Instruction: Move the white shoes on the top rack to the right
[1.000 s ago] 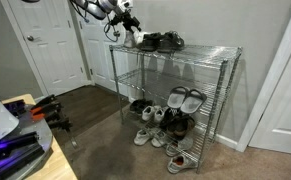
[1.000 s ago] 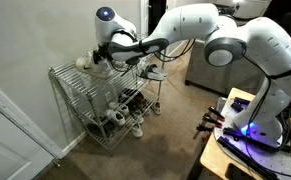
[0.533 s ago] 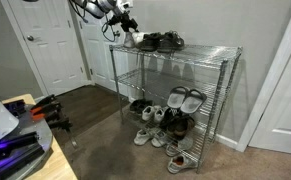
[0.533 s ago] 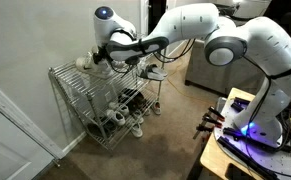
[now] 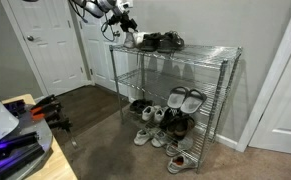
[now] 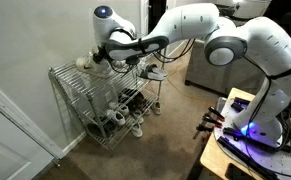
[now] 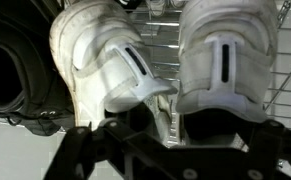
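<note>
Exterior view, left to right:
- Tool [image 5: 128,27] hangs over the left end of the top rack [image 5: 207,50], pointing down, right above the white shoes [image 5: 133,41]. Touching or just clear of them: cannot tell, too small.
- White shoes sit side by side at the left end of the top rack, by the left corner posts.
- Black shoes [image 5: 163,41] lie just beside them on the right, about mid-shelf.
- Pale sandals [image 5: 186,98] stand on a lower shelf towards the right, with more small shoes [image 5: 145,135] on the floor under the rack.

Wrist view:
- Black shoe [image 7: 10,70] is at the left edge.
- Both white shoes [image 7: 103,58] fill the frame, one left and one right, dark openings towards the camera, with wire grid showing between them.
- Tool jaws are spread wide along the bottom edge and grip nothing. The shoes lie past the fingers, not between them.

In an exterior view from the opposite side, the tool [image 6: 108,60] hovers over the top rack [image 6: 69,80] with the arm reaching in from the right. A white shoe under it is visible there.
</note>
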Available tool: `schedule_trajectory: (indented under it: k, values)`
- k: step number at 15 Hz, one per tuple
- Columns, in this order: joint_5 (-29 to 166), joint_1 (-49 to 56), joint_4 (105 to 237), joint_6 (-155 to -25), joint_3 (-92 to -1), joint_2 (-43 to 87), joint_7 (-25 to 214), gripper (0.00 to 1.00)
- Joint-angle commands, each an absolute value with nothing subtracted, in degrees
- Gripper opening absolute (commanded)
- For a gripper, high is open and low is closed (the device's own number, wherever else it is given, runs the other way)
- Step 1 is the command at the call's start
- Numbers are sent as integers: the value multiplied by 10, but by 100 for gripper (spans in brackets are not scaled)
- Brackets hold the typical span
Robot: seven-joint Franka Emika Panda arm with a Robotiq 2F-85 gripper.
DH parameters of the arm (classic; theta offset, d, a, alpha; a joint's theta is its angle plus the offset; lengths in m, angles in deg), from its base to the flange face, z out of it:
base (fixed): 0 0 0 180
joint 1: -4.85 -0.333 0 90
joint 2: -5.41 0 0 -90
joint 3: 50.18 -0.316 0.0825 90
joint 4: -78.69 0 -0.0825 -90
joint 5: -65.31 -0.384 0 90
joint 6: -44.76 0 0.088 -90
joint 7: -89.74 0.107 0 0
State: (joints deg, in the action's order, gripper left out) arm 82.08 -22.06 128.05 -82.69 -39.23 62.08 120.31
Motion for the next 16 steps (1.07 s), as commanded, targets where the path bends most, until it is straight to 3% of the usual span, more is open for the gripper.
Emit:
schedule_trajectory:
  k: [1, 3, 7, 14, 16]
  values:
    - [827, -216, 1277, -801, -383, 623, 1188, 100]
    - [818, -210, 1281, -807, -391, 621, 1175, 74]
    - [818, -209, 1280, -805, -395, 620, 1167, 47]
    - [818, -210, 1281, -809, -401, 617, 1153, 3]
    - [820, -212, 1280, -808, -401, 615, 1148, 1]
